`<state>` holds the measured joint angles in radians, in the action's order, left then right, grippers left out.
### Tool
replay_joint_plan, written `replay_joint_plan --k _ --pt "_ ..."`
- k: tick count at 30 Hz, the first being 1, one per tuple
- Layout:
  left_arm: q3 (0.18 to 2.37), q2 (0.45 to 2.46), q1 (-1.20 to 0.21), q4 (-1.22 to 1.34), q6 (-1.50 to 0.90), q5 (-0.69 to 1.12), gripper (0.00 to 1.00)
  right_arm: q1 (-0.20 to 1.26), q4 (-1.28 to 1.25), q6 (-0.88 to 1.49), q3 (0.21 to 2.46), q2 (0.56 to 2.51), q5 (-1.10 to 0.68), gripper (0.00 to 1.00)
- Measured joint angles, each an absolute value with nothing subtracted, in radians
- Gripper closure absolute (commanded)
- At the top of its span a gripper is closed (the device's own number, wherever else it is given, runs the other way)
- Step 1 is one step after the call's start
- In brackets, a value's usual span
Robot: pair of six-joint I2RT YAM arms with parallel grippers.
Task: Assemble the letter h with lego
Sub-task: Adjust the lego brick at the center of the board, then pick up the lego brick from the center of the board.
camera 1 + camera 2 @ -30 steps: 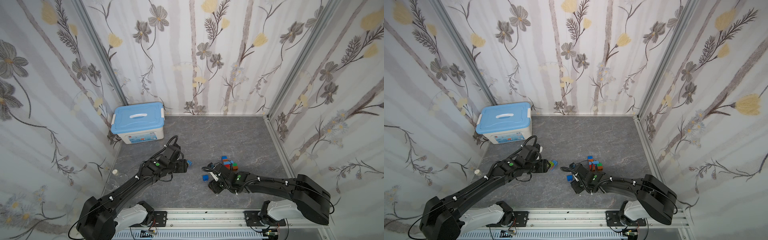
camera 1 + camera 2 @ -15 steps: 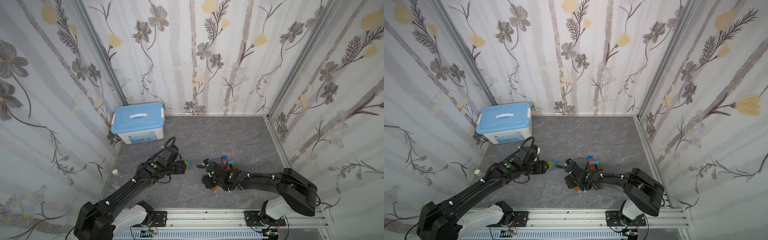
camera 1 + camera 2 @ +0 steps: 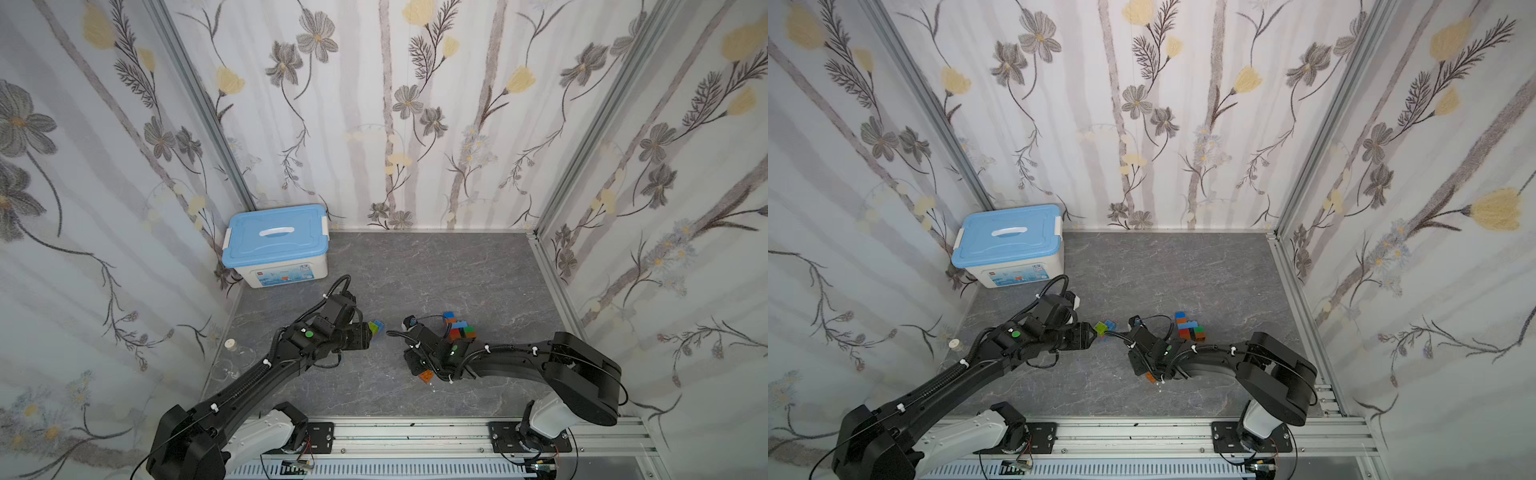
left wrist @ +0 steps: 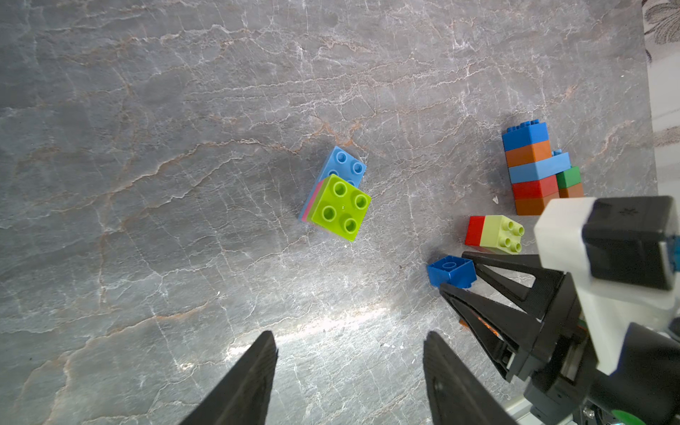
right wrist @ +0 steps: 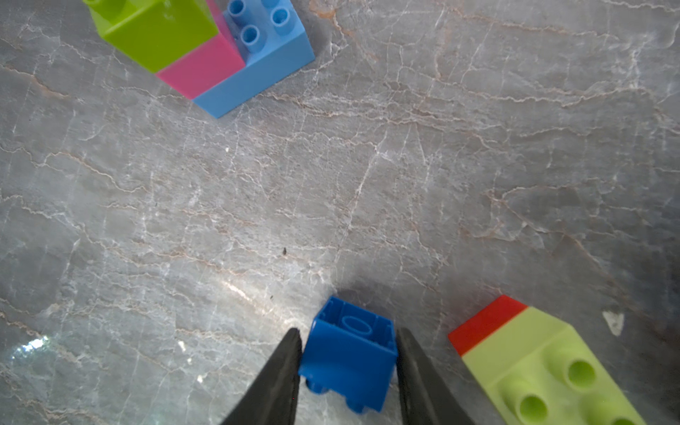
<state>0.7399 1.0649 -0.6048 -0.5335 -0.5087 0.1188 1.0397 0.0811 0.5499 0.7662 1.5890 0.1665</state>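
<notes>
Several glossy, studded plastic lego bricks lie on a grey, marble-veined worktop [image 3: 415, 270] walled on three sides by flowered panels [image 3: 415, 124]. The right gripper [image 5: 349, 336] has its two black, wedge-shaped fingers pressed against opposite sides of a dark-blue brick [image 5: 349, 364]. This cube-like piece is tipped so its hollow underside faces the wrist camera; whether it is clear of the surface cannot be told. Just beside it a red-and-lime pair [image 5: 533, 360] stands upright, round studs pointing up.

The left gripper [image 4: 349, 342] hangs with jaws wide apart and nothing between them, above bare worktop near a small stack [image 4: 340, 206]. That stack is a lime cube on a pink one, both seated on one end of a longer light-blue brick whose free studs show.

Toward the right-hand wall a taller build [image 4: 533, 173] lies flat. It runs blue, orange, a long light-blue bar, red and orange in a column, with green and orange squares beside the lower end. In a top view an orange brick [image 3: 427, 376] peeks out from under the right arm.

A white storage box [image 3: 276, 245] with a rounded light-blue lid and white handle sits in the far left corner, well apart from the bricks. Open worktop stretches from the bricks to the back wall, and a metal rail [image 3: 415, 432] edges the near side.
</notes>
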Motion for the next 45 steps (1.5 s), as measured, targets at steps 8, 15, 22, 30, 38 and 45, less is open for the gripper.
replay_joint_plan --k 8,15,22,30,38,45 --pt "0.734 1.062 -0.605 -0.534 -0.509 0.131 0.34 1.044 0.184 0.538 0.816 1.572 0.174 0.69" --pt "0.734 1.045 -0.561 -0.55 -0.525 0.155 0.34 1.047 0.509 0.445 1.018 1.559 0.0 0.7" --pt "0.733 0.986 -0.479 -0.566 -0.541 0.179 0.36 1.069 0.779 0.444 1.131 1.679 -0.2 0.68" --pt "0.732 0.976 -0.404 -0.566 -0.556 0.205 0.35 1.047 0.825 0.444 1.224 1.845 -0.233 0.66" --pt "0.712 0.952 -0.358 -0.565 -0.566 0.215 0.35 1.039 0.792 0.444 1.276 1.93 -0.205 0.58" --pt "0.696 0.94 -0.354 -0.563 -0.576 0.223 0.35 1.044 0.794 0.457 1.249 1.866 -0.147 0.48"
